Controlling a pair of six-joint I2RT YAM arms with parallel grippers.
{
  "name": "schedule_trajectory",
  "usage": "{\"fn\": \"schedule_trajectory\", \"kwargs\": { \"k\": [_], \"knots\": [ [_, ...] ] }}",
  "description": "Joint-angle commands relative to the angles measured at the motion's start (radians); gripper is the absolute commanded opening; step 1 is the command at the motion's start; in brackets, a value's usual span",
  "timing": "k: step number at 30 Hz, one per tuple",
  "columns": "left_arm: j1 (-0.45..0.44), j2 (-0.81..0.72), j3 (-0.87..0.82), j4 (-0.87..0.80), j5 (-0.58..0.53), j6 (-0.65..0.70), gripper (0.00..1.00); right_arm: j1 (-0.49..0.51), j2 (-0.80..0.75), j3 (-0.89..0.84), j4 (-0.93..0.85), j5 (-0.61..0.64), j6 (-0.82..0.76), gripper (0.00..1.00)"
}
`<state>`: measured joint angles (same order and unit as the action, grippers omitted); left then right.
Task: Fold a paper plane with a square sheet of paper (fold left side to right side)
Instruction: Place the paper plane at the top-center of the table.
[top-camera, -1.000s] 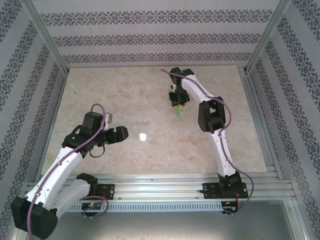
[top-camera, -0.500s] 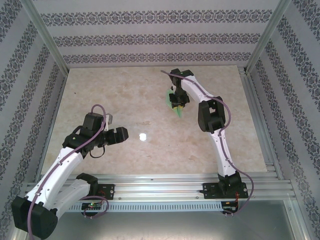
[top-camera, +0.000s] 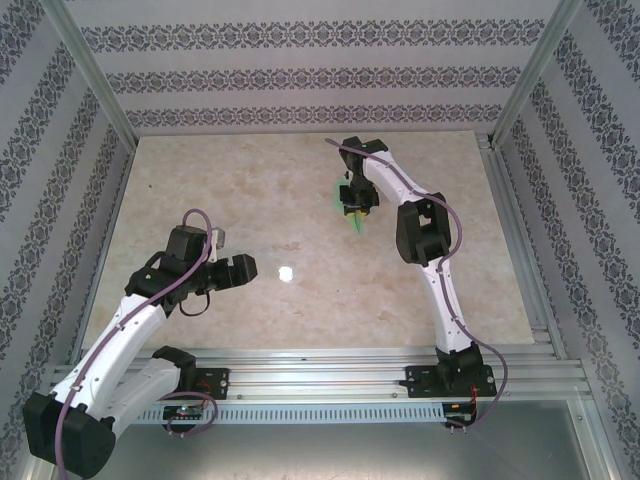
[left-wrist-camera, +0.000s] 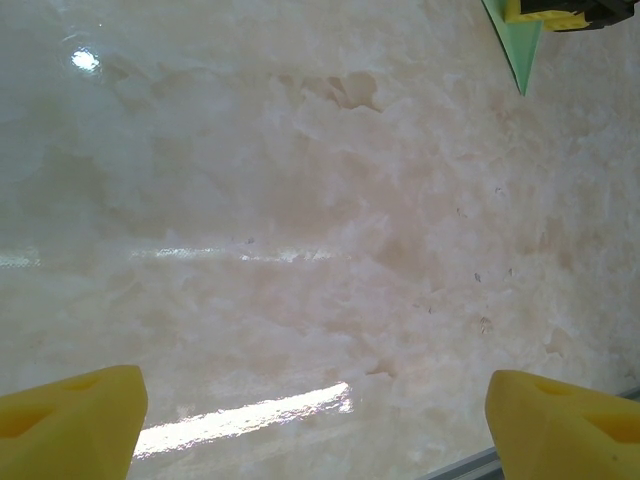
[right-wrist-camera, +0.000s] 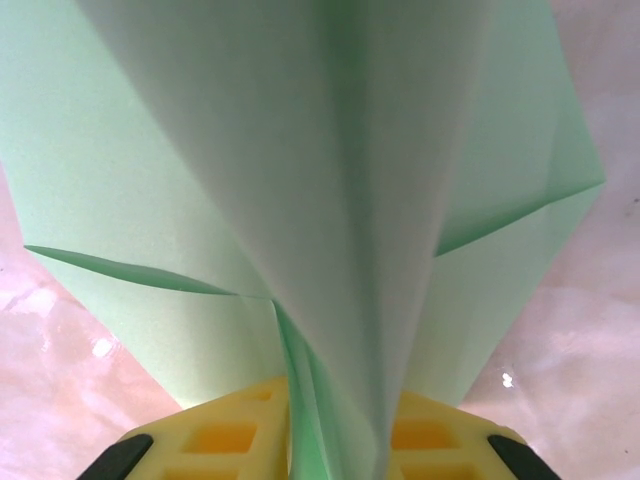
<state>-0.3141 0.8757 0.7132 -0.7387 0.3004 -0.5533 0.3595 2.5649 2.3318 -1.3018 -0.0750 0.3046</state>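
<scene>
The square sheet of paper is folded into a slim mint-green paper plane (top-camera: 355, 224) with creased wings, on the table at the far middle. My right gripper (top-camera: 356, 206) is part open around it. In the right wrist view the paper plane (right-wrist-camera: 330, 180) rises from between the yellow fingers (right-wrist-camera: 220, 436) of the right gripper (right-wrist-camera: 335, 455), the wings spreading to both sides. My left gripper (top-camera: 246, 266) hovers open over bare table at the near left, well apart from the plane. In the left wrist view the left gripper (left-wrist-camera: 315, 420) holds nothing, and the plane's tip (left-wrist-camera: 518, 48) shows at the top right.
The marble-patterned table (top-camera: 220, 190) is ringed by patterned walls and metal posts. An aluminium rail (top-camera: 330, 362) runs along the near edge by the arm bases. A small white glare spot (top-camera: 286, 272) lies right of the left gripper.
The right gripper has hardly moved with the plane, and a green wing now shows to the left of it. The left arm has stayed put.
</scene>
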Motion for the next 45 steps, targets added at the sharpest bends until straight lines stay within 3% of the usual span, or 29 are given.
{"fn": "schedule_trajectory", "kwargs": {
  "k": [1, 8, 23, 29, 35, 45],
  "knots": [
    [0.016, -0.012, -0.013, 0.001, 0.001, 0.000, 0.89, -0.017, 0.070, 0.019, 0.020, 0.047, 0.025, 0.20],
    [0.015, -0.011, -0.011, 0.000, 0.001, 0.000, 0.90, -0.009, 0.026, -0.002, 0.020, 0.041, 0.023, 0.21],
    [0.015, -0.010, 0.022, -0.022, -0.015, 0.015, 0.92, 0.024, -0.163, -0.045, -0.001, 0.079, 0.025, 0.33],
    [0.015, -0.010, 0.046, -0.027, -0.058, 0.010, 1.00, 0.052, -0.284, -0.081, -0.029, 0.135, 0.024, 0.39],
    [0.020, -0.009, 0.083, -0.024, -0.205, -0.012, 1.00, 0.079, -0.623, -0.364, 0.094, 0.195, 0.022, 0.44],
    [0.035, -0.097, 0.079, 0.120, -0.600, -0.014, 1.00, 0.013, -1.256, -1.043, 0.369, 0.272, -0.012, 0.62]
  ]
}}
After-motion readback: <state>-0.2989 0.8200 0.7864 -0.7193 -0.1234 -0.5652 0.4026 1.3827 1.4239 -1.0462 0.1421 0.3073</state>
